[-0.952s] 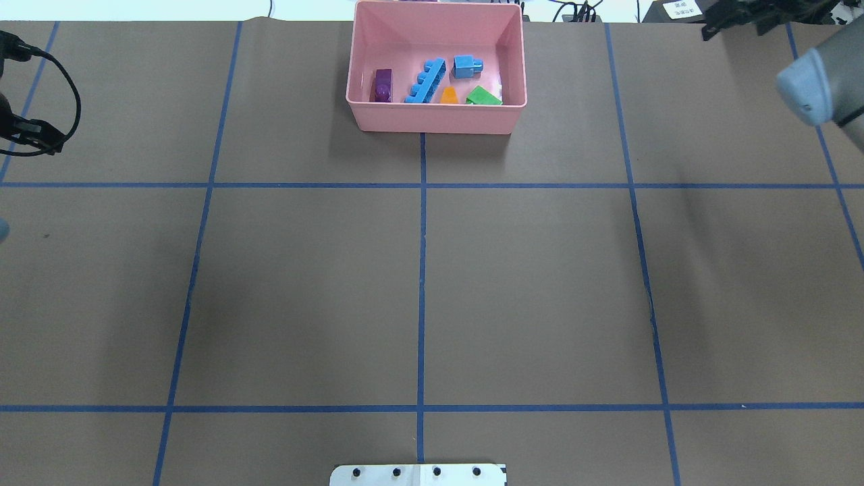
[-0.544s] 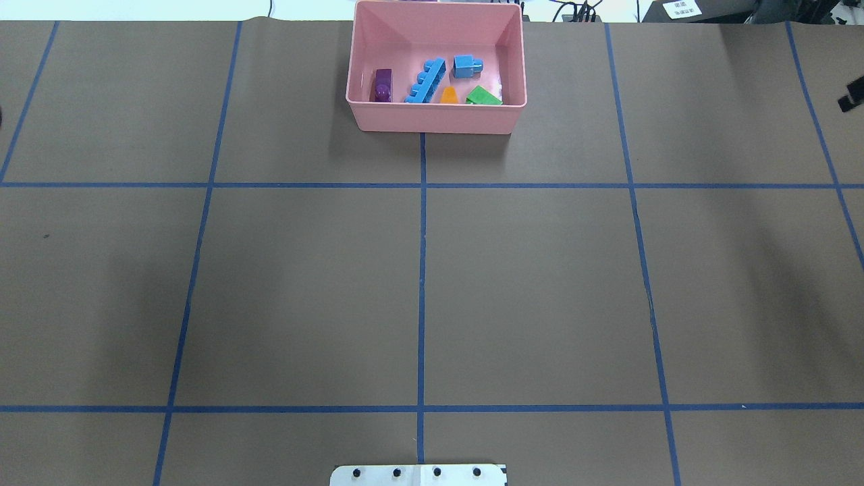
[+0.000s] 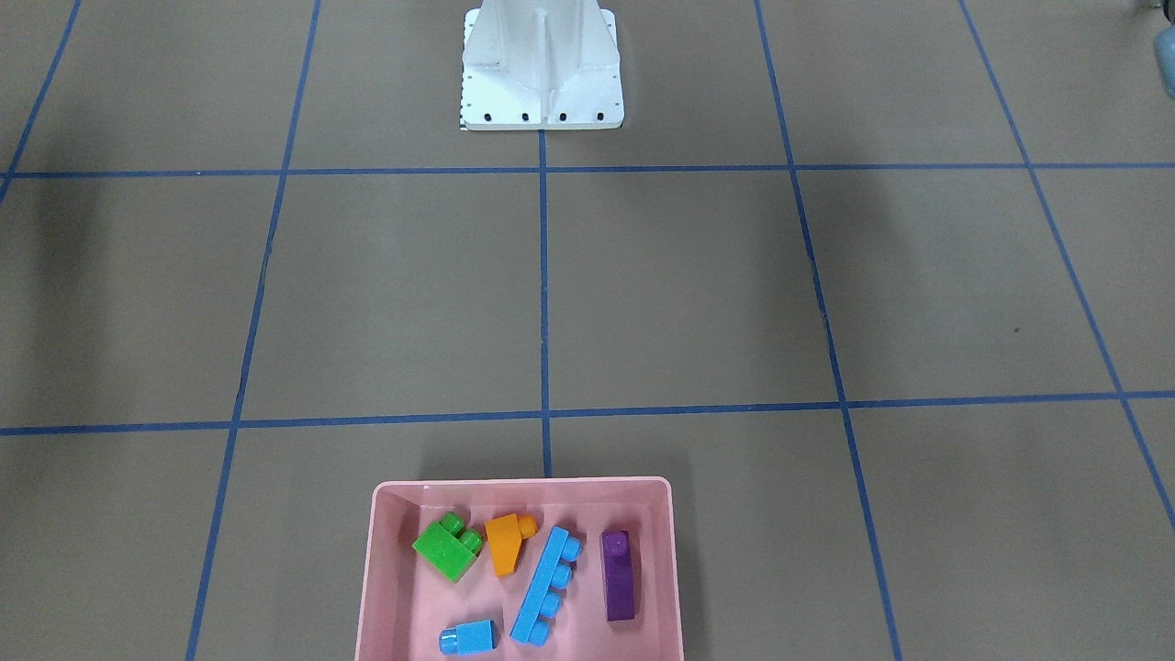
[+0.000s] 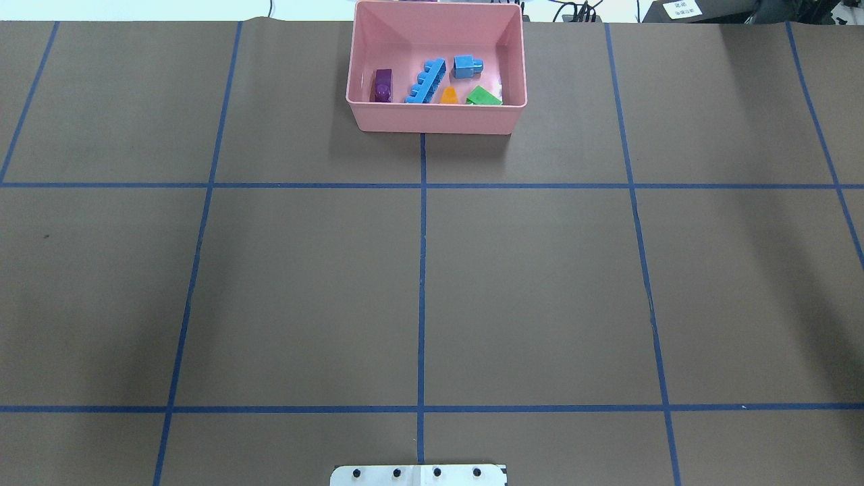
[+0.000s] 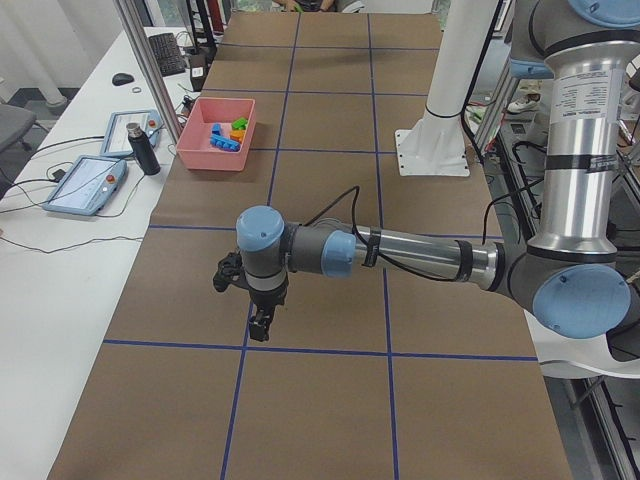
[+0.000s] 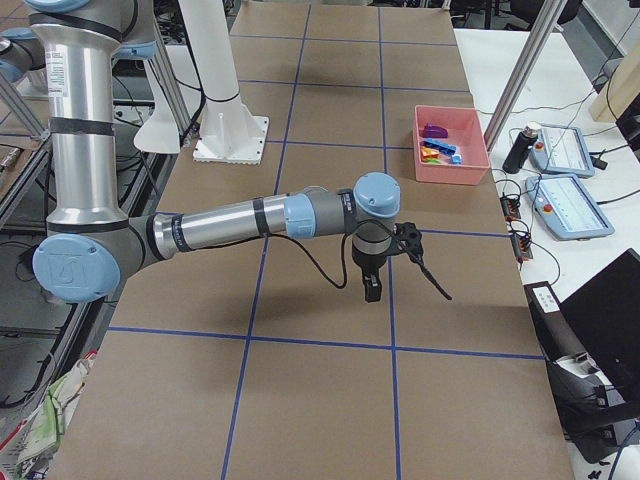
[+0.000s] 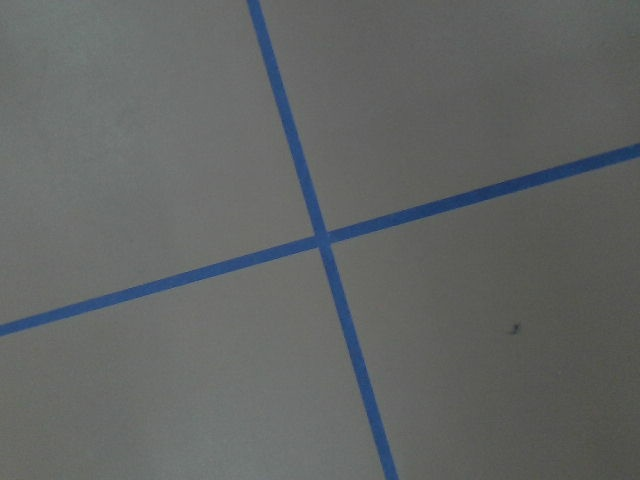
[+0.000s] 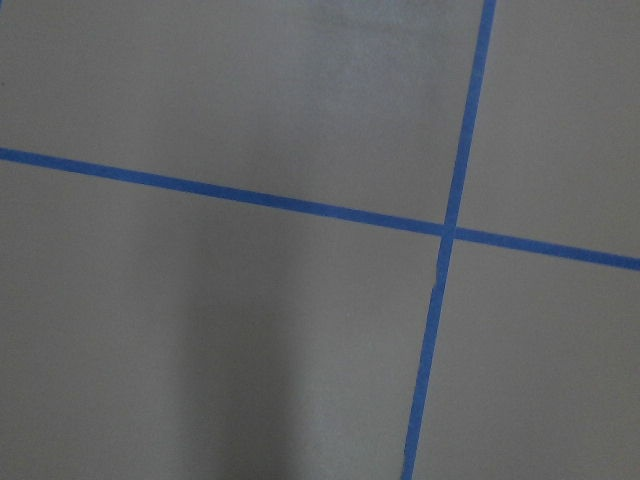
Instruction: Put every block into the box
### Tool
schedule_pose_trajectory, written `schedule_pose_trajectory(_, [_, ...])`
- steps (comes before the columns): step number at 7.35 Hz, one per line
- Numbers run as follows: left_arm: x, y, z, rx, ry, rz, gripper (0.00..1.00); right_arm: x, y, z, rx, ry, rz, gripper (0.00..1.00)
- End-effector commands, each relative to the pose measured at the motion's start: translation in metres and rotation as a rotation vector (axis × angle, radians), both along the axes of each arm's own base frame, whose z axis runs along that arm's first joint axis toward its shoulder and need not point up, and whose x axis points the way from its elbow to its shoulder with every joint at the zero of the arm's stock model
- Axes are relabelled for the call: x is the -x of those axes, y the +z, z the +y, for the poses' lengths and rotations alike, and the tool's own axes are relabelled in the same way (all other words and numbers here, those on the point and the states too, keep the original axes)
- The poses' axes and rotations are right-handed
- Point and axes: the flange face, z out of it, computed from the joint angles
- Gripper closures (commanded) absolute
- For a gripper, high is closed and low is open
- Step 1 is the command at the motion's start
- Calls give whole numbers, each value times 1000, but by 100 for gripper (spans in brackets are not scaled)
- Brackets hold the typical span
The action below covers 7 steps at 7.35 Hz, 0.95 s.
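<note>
The pink box (image 4: 432, 125) stands at the table's far middle and also shows in the front view (image 3: 386, 569). Inside lie the purple brick (image 4: 383, 86), the long light-blue brick (image 4: 426, 82), the small light-blue brick (image 4: 466, 66), the orange brick (image 4: 449, 96) and the green brick (image 4: 483, 96). My left gripper (image 5: 260, 325) hangs over the table near its left end, far from the box. My right gripper (image 6: 370, 290) hangs near the right end. Both show only in the side views, and I cannot tell if they are open or shut. Both wrist views show only brown paper and blue tape.
The white base plate (image 4: 418, 476) sits at the table's near middle edge. Blue tape lines grid the brown table cover. Two tablets (image 5: 90, 185) and a dark bottle (image 5: 137, 148) lie on the side desk beyond the box.
Both arms have drawn outward and left the overhead view: the left arm's cable is gone from the left edge, the right arm from the right edge. The box and bricks have not moved.
</note>
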Motion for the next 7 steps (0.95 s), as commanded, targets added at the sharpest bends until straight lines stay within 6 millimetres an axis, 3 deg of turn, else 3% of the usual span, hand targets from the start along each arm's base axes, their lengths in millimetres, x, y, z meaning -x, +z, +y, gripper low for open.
schedule_pose_trajectory(1, [21, 38, 33, 67, -33, 81, 0, -7, 25, 26, 62, 15, -42, 0])
schedule_pose_trajectory(2, [21, 47, 44, 89, -34, 87, 0, -11, 28, 29, 76, 27, -48, 0])
schedule_pose_trajectory(5, [21, 46, 43, 90, -40, 78, 0, -24, 49, 50, 111, 49, -41, 0])
schedule_pose_trajectory(7, [22, 39, 38, 75, -41, 76, 0, -56, 60, 62, 95, 90, -40, 0])
